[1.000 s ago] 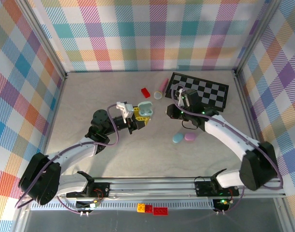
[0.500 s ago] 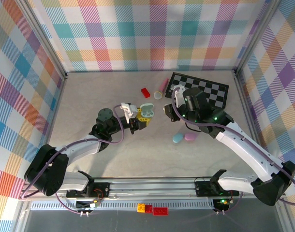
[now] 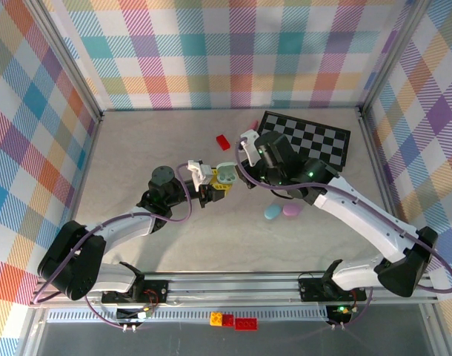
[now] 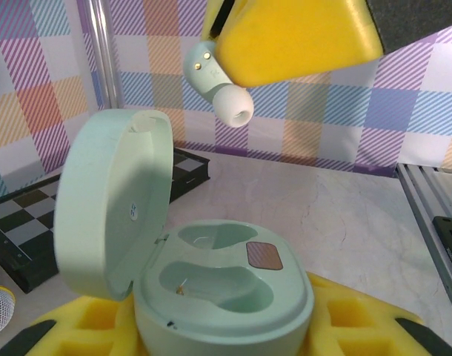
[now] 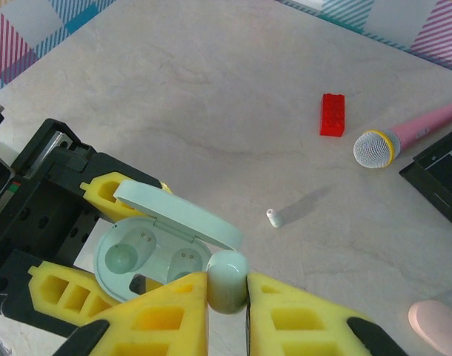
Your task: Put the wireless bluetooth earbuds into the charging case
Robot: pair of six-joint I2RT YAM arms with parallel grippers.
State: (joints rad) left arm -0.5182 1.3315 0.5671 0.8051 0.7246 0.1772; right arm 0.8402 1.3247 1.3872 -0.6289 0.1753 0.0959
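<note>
Marbled tabletop [image 3: 130, 156], plaid walls behind. My left gripper [image 3: 215, 189] is clamped on the base of the mint charging case [image 4: 226, 289], lid swung up so both wells face upward. My right gripper [image 5: 227, 295] pinches a whitish-mint earbud [image 5: 227, 278] just above the case, not touching; I judge it needs aligning over a well before lowering.
</note>
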